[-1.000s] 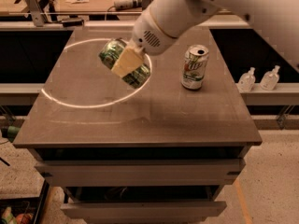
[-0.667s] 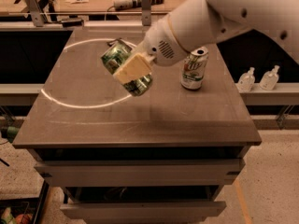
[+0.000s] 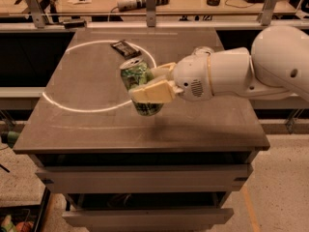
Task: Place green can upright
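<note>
The green can (image 3: 135, 75) is a bright green soda can with a silver top. It hangs a little above the brown table (image 3: 96, 124), close to upright, its top leaning slightly left and away. My gripper (image 3: 146, 82) is shut on the green can's middle, reaching in from the right. One cream finger (image 3: 150, 93) crosses the can's front and the other finger (image 3: 163, 69) lies behind it. The can's base is above the table's middle, just outside the pale ring.
A dark flat packet (image 3: 124, 48) lies at the back of the table inside the pale ring (image 3: 63, 105). The top of another can (image 3: 203, 50) peeks over my white arm (image 3: 231, 76) at the right. Benches with tools stand behind.
The arm has swung lower and now reaches in from the right, hiding most of the other can. The green can has turned from strongly tilted to near upright and moved a little towards the front.
</note>
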Tool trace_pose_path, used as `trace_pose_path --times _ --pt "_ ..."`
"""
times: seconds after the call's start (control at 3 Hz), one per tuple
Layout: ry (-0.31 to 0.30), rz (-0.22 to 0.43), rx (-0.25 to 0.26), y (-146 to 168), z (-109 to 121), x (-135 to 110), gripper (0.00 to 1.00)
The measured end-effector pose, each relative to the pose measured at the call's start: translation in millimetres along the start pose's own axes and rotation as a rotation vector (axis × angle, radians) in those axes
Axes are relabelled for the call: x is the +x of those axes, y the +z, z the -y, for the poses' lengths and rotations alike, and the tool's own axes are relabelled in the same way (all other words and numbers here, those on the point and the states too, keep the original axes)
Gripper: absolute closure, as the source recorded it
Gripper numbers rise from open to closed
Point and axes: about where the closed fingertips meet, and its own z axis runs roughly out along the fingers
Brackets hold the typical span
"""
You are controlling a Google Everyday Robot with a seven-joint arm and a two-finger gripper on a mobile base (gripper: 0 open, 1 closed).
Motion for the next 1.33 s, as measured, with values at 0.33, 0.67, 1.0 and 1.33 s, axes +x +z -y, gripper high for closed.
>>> trace_pose_path --times 0.33,0.67,1.0,1.33 --pt "-0.077 0.127 0.011 -4 13 -6 1.0" --pt "-0.143 0.198 0.03 -3 24 -15 1.0" --pt "-0.16 0.204 0.043 5 29 -11 1.0" --pt "-0.134 0.21 0.051 18 34 4 1.0"
